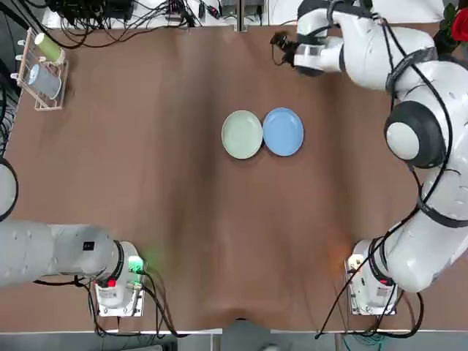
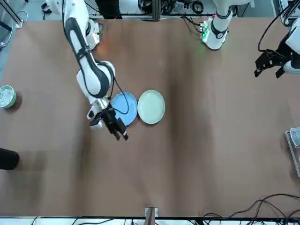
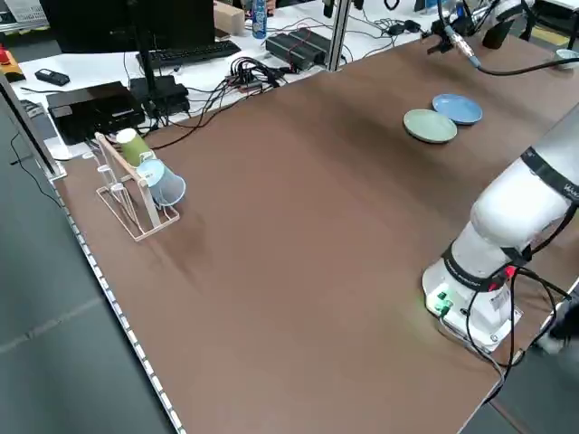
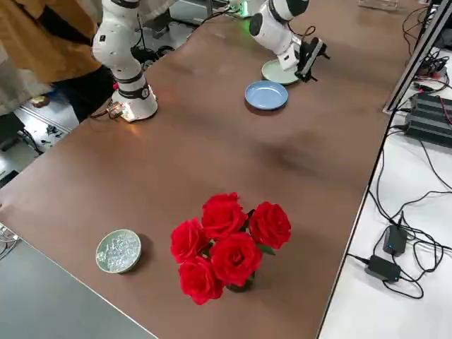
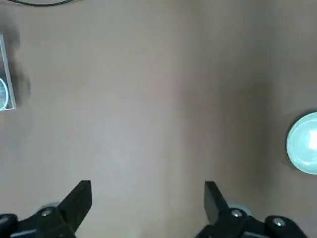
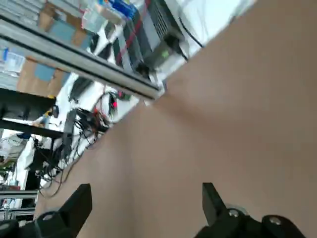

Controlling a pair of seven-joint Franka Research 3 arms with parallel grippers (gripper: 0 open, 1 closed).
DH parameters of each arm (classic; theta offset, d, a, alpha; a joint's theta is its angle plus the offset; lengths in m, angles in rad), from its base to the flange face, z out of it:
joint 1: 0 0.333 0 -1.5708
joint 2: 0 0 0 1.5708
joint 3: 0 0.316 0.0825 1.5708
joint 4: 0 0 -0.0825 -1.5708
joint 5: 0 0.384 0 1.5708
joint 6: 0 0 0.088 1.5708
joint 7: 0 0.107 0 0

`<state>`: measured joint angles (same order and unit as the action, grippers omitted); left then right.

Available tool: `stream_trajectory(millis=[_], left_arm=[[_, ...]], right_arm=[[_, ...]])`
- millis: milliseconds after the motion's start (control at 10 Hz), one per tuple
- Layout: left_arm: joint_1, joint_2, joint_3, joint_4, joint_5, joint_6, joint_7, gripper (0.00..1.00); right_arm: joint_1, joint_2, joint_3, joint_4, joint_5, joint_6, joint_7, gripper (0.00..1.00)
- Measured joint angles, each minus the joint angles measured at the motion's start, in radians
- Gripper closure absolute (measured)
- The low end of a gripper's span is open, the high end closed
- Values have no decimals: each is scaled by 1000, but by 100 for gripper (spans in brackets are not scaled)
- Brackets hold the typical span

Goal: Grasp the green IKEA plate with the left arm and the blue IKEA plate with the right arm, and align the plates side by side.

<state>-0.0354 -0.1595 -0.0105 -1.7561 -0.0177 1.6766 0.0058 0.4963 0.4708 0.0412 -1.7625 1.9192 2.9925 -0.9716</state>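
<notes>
The green IKEA plate (image 1: 242,134) and the blue IKEA plate (image 1: 283,131) lie flat edge to edge at the middle of the table, green on the robot's left. Both also show in the front view, green plate (image 2: 151,107) beside blue plate (image 2: 124,108). My right gripper (image 2: 121,132) hangs open beyond the blue plate on its far side, holding nothing; its wrist view shows open fingers (image 6: 81,196) over bare table. My left gripper (image 2: 268,64) is far off at the table's left side, open and empty, with the green plate (image 5: 304,144) at the edge of its view.
A wooden rack (image 1: 42,69) with a green and a blue cup stands at the far left. Red roses (image 4: 226,244) and a small bowl (image 4: 119,251) stand at the far right end. Cables (image 1: 146,18) run along the far edge. A person (image 4: 42,35) stands behind the right arm's base.
</notes>
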Motion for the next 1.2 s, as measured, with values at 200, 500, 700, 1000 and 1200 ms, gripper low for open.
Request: stream_trajectory(millis=[200,500,700,1000,1200], left_arm=[[-26,32,38,35,2,0,0,0],[-56,69,94,86,2,-4,1,0],[-61,77,94,89,2,-9,1,1],[-65,83,68,89,2,-32,1,1],[-64,85,66,89,2,-32,1,1]], right_arm=[[-121,-38,-3,-3,-204,-214,4,1],[-326,-52,-11,-16,-529,-545,-1,0],[-396,-95,-67,-20,-769,-724,32,0],[-418,-228,-158,-23,-1262,-932,337,0],[-438,-315,-160,-20,-1492,-1027,539,0]])
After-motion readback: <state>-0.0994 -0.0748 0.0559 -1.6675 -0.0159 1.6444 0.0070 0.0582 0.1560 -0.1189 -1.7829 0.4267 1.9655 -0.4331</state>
